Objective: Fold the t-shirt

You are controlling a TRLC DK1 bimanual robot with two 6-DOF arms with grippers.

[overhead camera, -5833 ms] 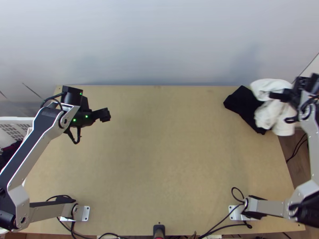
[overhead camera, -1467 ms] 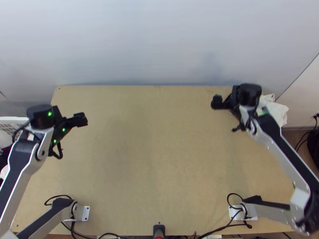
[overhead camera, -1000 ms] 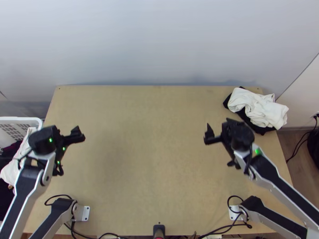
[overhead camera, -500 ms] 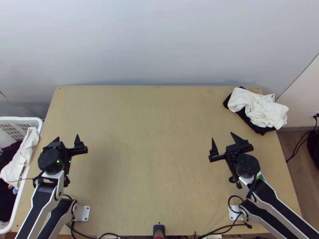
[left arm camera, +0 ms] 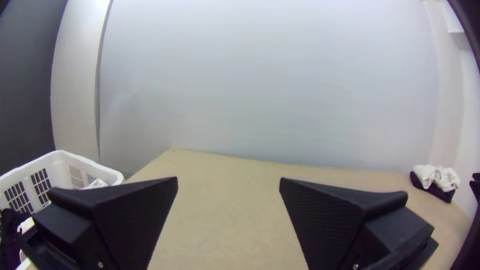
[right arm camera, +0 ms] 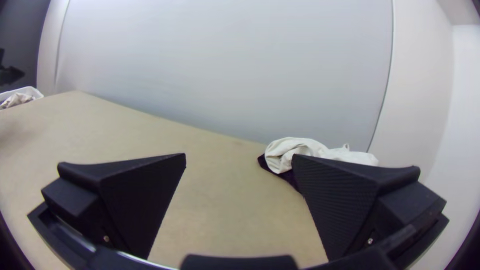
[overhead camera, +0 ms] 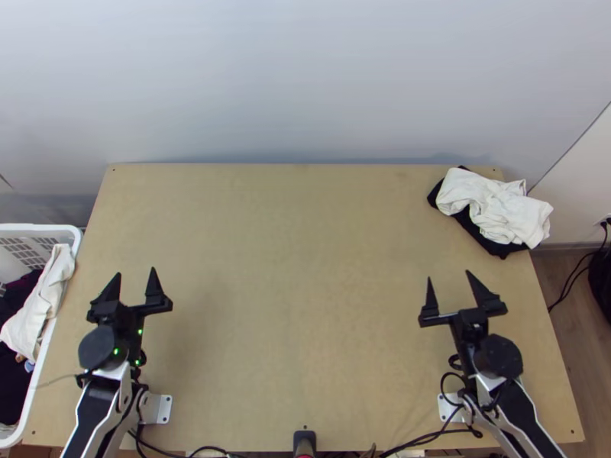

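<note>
In the top view, my left gripper stands open near the table's lower left, and my right gripper stands open toward the lower right. Nothing lies between the fingers of either. A bunched white cloth rests on a dark folded cloth at the table's far right corner, away from both grippers. The left wrist view has the left gripper with its fingers wide apart. Spread the same way, the right gripper shows in the right wrist view, the white cloth beyond it.
A white laundry basket with dark clothes and a white cloth over its rim stands at the table's left edge. The wooden table spans between the arms, a pale wall behind it. Cables run along the near edge.
Both arms have drawn back toward their bases, and their open fingers came into view. The right gripper has left the far right corner, where the white cloth now lies bunched on the dark one.
</note>
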